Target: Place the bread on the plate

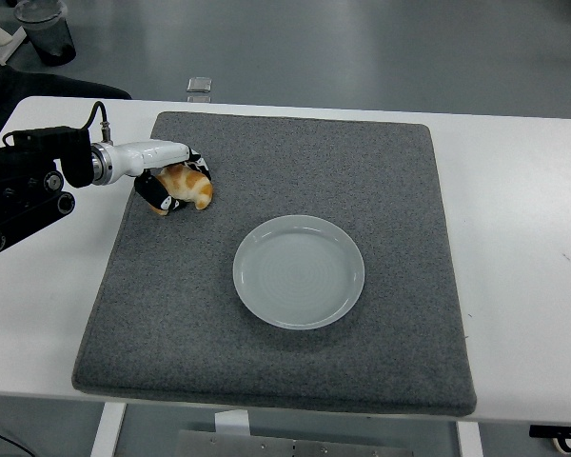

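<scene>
Though its fingers hide part of the bread (188,185), the left hand (167,177) grips it; right of the hand, bare mat (295,152) reaches the plate (299,271).

white table (533,219) – grey floor (362,48) behind – dark bin (46,29) far left

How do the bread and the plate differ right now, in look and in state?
The bread is golden-brown, curved and lumpy; the plate is pale, round and smooth. The bread is much smaller than the plate. The left hand has its fingers curled around the bread; nothing touches the plate, and nothing lies on it. Both sit on the grey mat.
</scene>
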Tool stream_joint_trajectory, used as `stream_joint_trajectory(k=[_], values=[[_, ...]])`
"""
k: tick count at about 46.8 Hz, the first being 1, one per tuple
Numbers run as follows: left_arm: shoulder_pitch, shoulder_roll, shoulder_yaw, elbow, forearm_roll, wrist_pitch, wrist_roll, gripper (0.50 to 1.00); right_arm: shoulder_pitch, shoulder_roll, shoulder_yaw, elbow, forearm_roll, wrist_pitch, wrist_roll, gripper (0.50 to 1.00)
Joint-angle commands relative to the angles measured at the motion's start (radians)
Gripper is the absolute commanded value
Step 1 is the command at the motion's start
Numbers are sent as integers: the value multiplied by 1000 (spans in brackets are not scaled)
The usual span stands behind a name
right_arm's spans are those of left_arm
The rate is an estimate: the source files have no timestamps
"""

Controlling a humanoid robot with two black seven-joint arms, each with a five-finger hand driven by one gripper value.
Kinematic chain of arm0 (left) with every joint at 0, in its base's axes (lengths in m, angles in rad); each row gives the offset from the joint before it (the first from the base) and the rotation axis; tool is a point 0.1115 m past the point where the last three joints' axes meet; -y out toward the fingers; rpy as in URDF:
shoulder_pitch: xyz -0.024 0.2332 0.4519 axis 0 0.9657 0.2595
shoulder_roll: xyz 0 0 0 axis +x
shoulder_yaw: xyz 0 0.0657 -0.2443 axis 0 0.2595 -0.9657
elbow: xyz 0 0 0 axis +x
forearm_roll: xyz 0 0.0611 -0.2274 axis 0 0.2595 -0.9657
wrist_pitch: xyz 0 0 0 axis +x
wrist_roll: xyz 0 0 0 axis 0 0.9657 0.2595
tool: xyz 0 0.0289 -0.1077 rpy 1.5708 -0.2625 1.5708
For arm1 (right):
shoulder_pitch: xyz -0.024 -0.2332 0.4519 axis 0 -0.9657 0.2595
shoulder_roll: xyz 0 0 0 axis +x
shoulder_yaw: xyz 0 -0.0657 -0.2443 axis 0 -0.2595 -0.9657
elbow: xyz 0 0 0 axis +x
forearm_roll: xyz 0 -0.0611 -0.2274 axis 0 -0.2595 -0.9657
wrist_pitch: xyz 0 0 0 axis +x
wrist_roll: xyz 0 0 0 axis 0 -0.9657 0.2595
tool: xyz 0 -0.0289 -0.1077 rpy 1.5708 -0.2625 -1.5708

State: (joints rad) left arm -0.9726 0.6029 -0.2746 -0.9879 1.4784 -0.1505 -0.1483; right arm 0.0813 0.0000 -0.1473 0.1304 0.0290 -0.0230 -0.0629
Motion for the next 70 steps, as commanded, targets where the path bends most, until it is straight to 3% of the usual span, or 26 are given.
stream_joint_trajectory(k=[1,42,55,70], values=[[0,0,0,0,3,0,-1,500,0,0,0,0,0,0,0,930],[-15,-32,-2,0,20,17,1,500,0,0,0,0,0,0,0,932],[-60,-14,-3,-24,16,8,3,500,0,0,0,0,0,0,0,930],[-176,70,-11,-89,-6,-23,3,500,0,0,0,0,-1,0,0,930]])
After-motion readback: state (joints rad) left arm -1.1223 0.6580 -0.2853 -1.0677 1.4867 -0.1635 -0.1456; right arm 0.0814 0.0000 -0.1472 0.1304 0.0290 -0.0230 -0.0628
